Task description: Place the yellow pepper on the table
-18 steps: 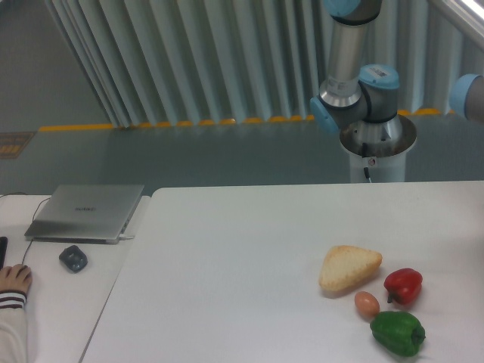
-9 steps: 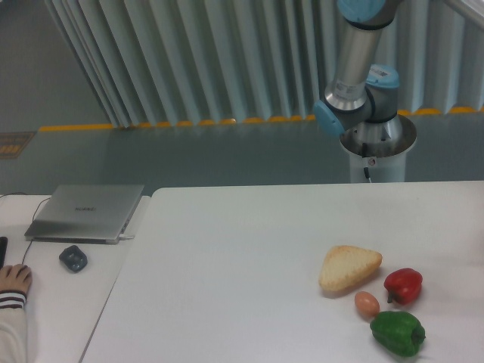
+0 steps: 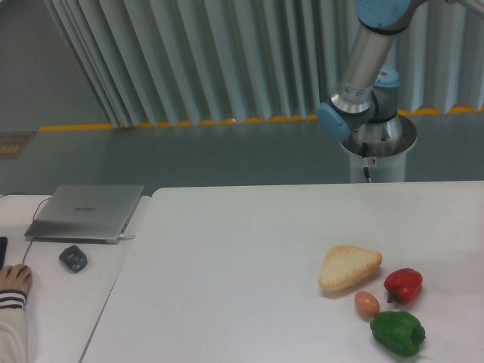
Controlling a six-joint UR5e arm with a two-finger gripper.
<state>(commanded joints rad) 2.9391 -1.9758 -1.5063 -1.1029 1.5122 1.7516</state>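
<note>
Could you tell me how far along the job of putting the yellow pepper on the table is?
Nothing looks done: the table holds only a bread slice, an egg, a red pepper and a green pepper. No yellow pepper shows. Only the arm is visible, its hand out of frame, so whether it carries the pepper cannot be told. The placing remains.

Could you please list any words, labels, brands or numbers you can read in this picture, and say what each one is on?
Nothing here can be read.
Laptop: a small mark on its lid, too blurred to read.
Robot base: a small red-and-white sticker, too small to read.
</note>
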